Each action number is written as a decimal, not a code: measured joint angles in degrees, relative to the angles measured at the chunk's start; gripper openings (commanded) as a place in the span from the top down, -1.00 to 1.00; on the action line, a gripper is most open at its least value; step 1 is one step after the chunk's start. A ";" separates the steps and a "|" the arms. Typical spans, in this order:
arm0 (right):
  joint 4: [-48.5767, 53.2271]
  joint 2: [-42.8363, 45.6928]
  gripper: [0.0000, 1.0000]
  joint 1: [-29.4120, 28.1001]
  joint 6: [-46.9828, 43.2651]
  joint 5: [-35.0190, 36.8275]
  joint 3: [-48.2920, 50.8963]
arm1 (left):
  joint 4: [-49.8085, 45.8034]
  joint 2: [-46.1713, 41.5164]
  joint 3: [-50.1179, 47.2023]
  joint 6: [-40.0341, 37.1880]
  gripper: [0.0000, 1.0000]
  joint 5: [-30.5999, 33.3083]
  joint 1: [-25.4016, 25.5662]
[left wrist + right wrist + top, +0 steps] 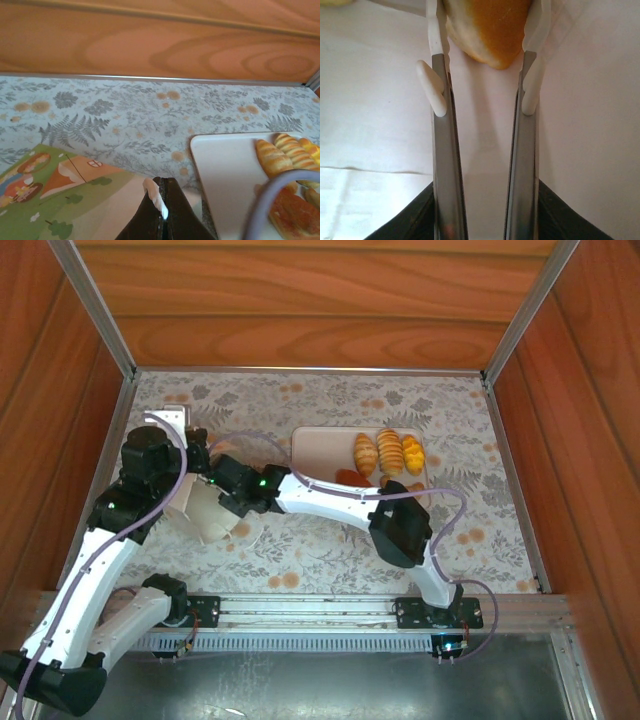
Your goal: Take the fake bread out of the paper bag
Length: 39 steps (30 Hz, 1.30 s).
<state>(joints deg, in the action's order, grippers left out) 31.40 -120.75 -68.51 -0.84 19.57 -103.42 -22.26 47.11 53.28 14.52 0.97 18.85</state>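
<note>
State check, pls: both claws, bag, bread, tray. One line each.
Left claw: shut, pinching the cord handle of the paper bag.
Right claw: inside the bag, closed on a bread piece.
Paper bag: held by its handle, printed face up.
Bread on tray: several pieces already out, lying loose.
Tray: flat on the table, partly filled.
</note>
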 measured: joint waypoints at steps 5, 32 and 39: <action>7.34 4.04 0.27 1.11 3.82 -7.13 -1.64 | 1.55 0.26 -0.57 0.55 1.00 0.35 0.00; 24.57 5.68 0.06 2.60 11.85 -10.64 -5.73 | 1.70 2.75 -1.27 2.01 1.00 -1.49 0.02; 21.38 5.46 -0.02 2.60 10.86 -10.71 -4.98 | 1.70 2.75 -1.27 2.01 1.00 -2.93 0.02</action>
<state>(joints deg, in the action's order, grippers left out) 52.77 -115.28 -65.91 10.02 8.86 -108.40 -20.56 49.87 52.01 16.53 -1.96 18.87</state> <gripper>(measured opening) 0.504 0.044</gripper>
